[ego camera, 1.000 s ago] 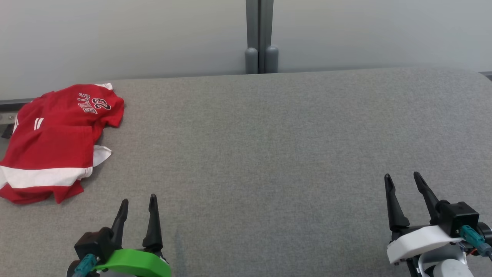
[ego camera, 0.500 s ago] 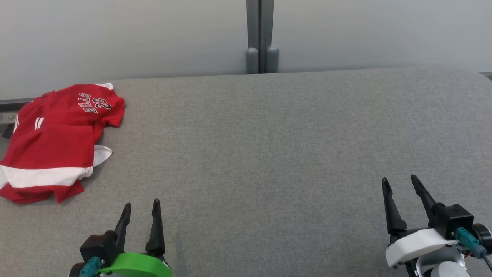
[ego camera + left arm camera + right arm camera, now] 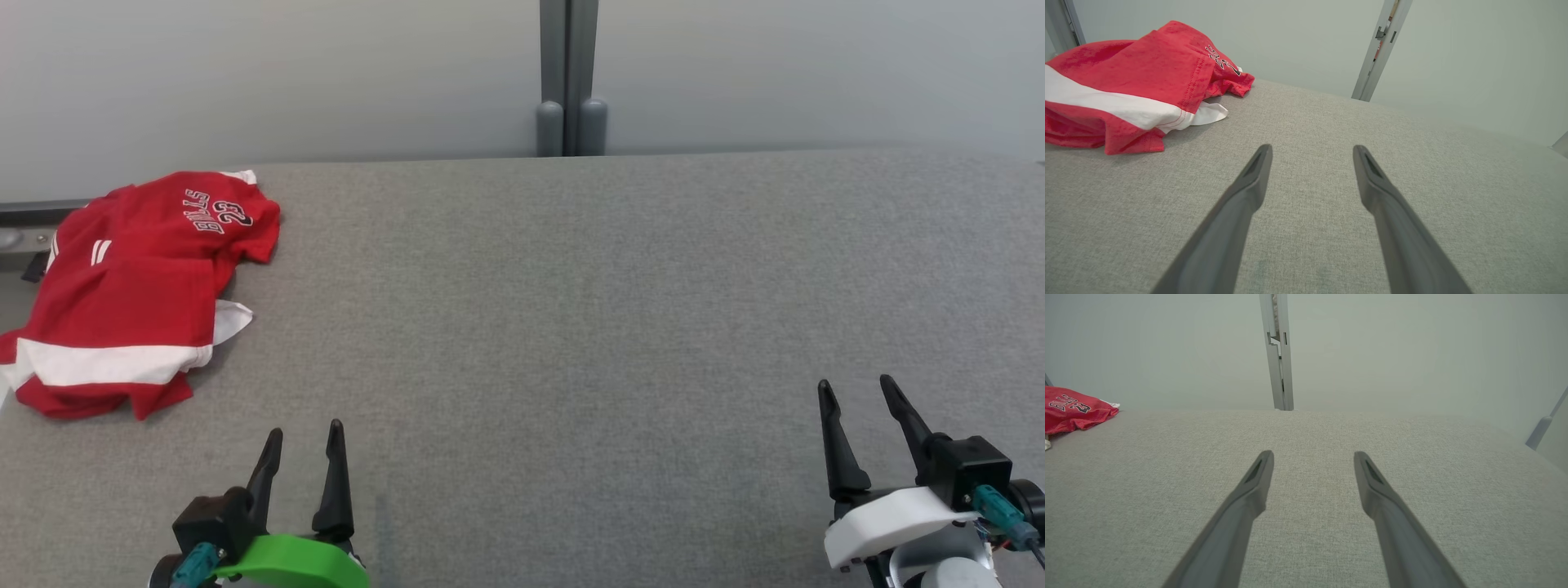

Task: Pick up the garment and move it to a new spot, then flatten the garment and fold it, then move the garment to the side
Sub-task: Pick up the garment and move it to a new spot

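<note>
Garment [image 3: 131,294], red with a white band, crumpled at far left of grey fabric surface [image 3: 571,327], nearer the back wall [image 3: 326,73]; apart from it, left gripper [image 3: 305,429] and right gripper [image 3: 854,381] at the near side, jaws spread wide on both, nothing between them.

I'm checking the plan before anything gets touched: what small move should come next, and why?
Probably reach the left pincer forward and to its left, toward the near edge of the red shirt. The red shirt lies crumpled at the far left of the table, untouched. Both pincers are open and empty, and the left pincer is much nearer to it than the right pincer.
</note>
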Robot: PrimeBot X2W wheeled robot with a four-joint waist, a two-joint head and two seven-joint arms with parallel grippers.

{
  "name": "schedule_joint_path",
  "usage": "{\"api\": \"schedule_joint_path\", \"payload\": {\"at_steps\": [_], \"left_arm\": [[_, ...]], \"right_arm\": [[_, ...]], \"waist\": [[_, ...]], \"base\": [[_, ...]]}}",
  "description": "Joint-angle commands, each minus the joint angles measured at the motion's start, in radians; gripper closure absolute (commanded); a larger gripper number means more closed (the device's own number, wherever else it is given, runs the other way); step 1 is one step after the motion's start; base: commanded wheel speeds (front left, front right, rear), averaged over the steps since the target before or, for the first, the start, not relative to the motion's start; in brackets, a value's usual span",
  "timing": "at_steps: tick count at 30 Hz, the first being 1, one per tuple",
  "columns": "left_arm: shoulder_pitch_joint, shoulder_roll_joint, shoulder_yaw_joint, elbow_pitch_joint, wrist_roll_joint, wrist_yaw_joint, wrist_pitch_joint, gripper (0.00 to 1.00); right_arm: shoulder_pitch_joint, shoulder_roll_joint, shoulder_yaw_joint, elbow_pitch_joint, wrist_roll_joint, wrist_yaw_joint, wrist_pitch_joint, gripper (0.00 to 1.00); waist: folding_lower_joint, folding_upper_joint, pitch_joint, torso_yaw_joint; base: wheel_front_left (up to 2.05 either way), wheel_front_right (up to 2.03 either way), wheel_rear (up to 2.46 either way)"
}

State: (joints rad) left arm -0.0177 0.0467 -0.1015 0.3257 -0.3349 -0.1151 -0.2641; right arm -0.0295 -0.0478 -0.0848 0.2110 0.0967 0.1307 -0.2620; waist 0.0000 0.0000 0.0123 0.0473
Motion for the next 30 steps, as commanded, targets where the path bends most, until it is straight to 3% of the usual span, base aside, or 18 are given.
{"api": "schedule_joint_path", "payload": {"at_steps": [1,17,30], "left_arm": [[-0.012,0.007,-0.003,-0.006,-0.003,0.001,-0.001,0.0],[-0.002,0.006,0.018,-0.024,0.006,0.011,-0.001,0.0],[0.011,0.006,0.052,-0.039,0.005,0.006,-0.001,0.0]], "right_arm": [[0.017,-0.005,-0.003,0.001,0.0,0.0,-0.005,0.0],[0.003,-0.004,0.019,0.006,0.006,0.0,-0.005,0.0],[-0.002,-0.005,0.037,0.011,0.004,0.0,-0.005,0.0]], "waist": [[0.0,0.0,0.0,0.026],[0.0,0.0,0.005,0.297],[0.0,0.0,0.008,0.329]], "base": [[0.0,0.0,0.0],[0.0,0.0,0.0],[0.0,0.0,0.0]]}}
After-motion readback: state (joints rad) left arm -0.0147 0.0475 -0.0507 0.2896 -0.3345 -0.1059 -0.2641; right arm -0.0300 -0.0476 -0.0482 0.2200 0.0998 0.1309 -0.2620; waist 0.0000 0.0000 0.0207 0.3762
